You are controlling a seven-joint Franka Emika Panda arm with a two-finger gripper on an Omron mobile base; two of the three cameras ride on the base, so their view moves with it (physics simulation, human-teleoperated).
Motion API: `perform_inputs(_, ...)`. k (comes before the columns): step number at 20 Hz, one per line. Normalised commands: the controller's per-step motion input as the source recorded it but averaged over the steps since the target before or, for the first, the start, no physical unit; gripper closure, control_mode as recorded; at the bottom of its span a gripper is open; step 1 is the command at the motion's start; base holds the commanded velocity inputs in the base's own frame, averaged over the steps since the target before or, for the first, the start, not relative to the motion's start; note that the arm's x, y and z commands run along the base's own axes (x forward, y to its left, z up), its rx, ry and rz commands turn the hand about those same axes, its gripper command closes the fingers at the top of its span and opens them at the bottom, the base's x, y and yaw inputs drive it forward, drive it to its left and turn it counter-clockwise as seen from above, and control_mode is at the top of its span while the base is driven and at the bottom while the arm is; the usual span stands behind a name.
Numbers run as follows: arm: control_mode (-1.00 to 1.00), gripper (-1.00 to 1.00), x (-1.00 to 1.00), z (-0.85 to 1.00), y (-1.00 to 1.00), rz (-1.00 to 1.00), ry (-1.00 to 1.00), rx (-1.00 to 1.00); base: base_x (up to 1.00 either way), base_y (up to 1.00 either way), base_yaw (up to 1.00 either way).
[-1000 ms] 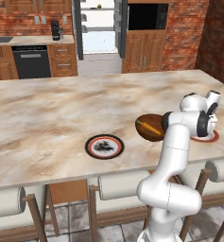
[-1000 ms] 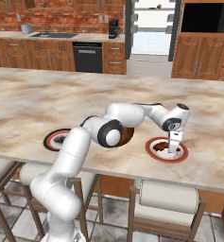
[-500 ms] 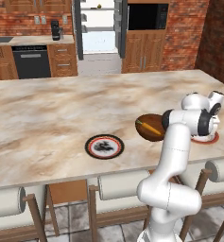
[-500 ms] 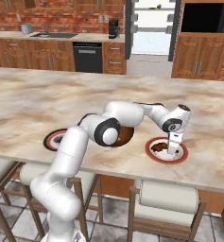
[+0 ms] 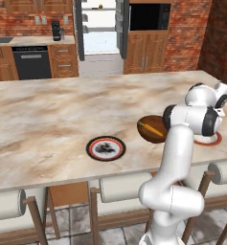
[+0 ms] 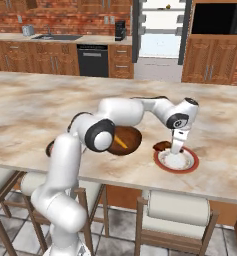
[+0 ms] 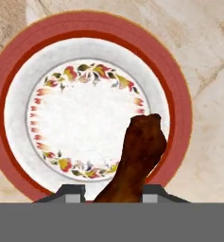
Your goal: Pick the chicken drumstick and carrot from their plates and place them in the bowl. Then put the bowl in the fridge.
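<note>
Since a second ago the arm has risen over the red-rimmed plate (image 7: 92, 52), and the gripper (image 7: 109, 194) has drawn its jaws in around the chicken drumstick (image 7: 134, 160), which sits between the fingertips (image 7: 71, 193). Its long axis runs away from the jaws, the bone end lying over the plate's inner rim. The carrot (image 5: 152, 129) already lies in the brown bowl (image 6: 131, 136) just beside the plate, so the lift should carry the drumstick sideways to it.

Home kitchen: marble island counter (image 5: 48, 115), padded stools (image 5: 122, 187), brick walls, wood cabinets (image 6: 210, 62), dishwasher (image 5: 32, 64), open fridge (image 5: 99, 31) upper centre.
</note>
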Motion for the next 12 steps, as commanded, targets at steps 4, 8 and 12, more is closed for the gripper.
perform_inputs(4, -1.0, 1.0, -0.22, 0.39, 0.79, 0.03, 0.0, -0.02, 0.0, 0.0, 0.0)
perform_inputs(8, -1.0, 1.0, -0.02, 0.29, 0.84, 0.12, 0.0, -0.08, 0.0, 0.0, 0.0)
perform_inputs(12, -1.0, 1.0, 0.0, 0.2, 0.83, 0.15, 0.0, -0.06, 0.0, 0.0, 0.0)
